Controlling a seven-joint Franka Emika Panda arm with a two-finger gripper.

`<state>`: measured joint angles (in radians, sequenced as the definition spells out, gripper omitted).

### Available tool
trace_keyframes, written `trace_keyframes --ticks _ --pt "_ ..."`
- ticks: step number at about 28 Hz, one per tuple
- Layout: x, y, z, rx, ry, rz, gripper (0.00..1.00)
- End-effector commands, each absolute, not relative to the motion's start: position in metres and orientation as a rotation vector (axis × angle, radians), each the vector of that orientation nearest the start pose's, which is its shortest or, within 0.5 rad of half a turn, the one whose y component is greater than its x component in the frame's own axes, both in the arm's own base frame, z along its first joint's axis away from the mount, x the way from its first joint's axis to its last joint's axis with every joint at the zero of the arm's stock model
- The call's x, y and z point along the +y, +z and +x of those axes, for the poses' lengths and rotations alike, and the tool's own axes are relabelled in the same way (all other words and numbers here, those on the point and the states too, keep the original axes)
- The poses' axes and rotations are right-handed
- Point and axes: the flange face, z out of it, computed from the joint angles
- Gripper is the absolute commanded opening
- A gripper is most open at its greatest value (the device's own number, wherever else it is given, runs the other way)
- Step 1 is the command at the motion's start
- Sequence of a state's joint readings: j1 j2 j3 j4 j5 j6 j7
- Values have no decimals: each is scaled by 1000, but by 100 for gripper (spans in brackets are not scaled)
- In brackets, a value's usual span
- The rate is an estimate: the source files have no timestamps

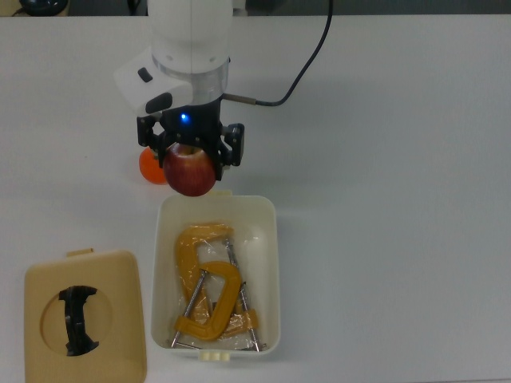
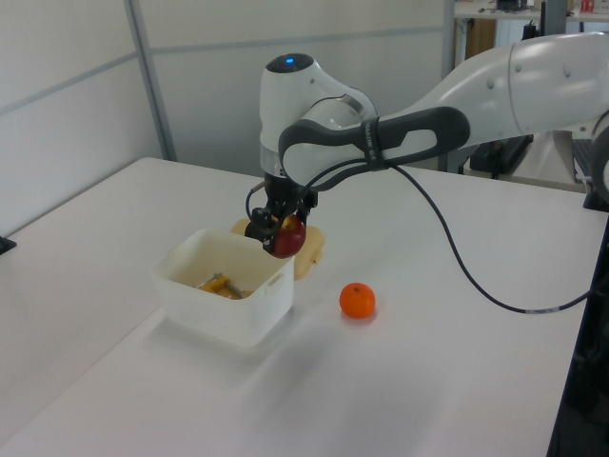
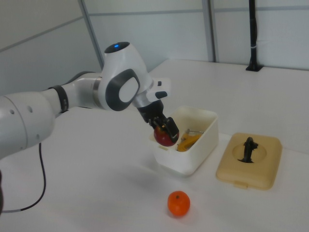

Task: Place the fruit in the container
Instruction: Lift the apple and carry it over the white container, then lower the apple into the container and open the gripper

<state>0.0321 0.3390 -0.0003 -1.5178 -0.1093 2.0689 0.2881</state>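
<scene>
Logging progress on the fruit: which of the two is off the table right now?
The dark red apple, held in the gripper by the near end of the container. The orange fruit sits on the table, untouched.

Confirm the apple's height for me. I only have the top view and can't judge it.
Observer: In the left view the apple hangs in the tool, clear of the table. Its underside is near the height of the container rim.
Operator: Check the orange too. The tool covers part of it here.
Observer: The right view shows the whole orange. It rests on the table, apart from the container, with nothing touching it.
</scene>
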Motion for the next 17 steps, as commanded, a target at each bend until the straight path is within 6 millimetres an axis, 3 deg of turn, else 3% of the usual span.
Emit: trace_keyframes --ticks 1,3,7,8,9,10,17 --pt "24 475 712 469 -494 -3099 0" --pt "26 471 716 516 -535 -3082 5" --pt "30 456 721 602 -561 -3098 40" --pt "32 456 721 610 -570 -3097 59" --pt "33 456 721 619 -577 -3095 90" --pt "35 456 721 631 -587 -3094 100" --pt "30 466 718 605 -589 -3101 100"
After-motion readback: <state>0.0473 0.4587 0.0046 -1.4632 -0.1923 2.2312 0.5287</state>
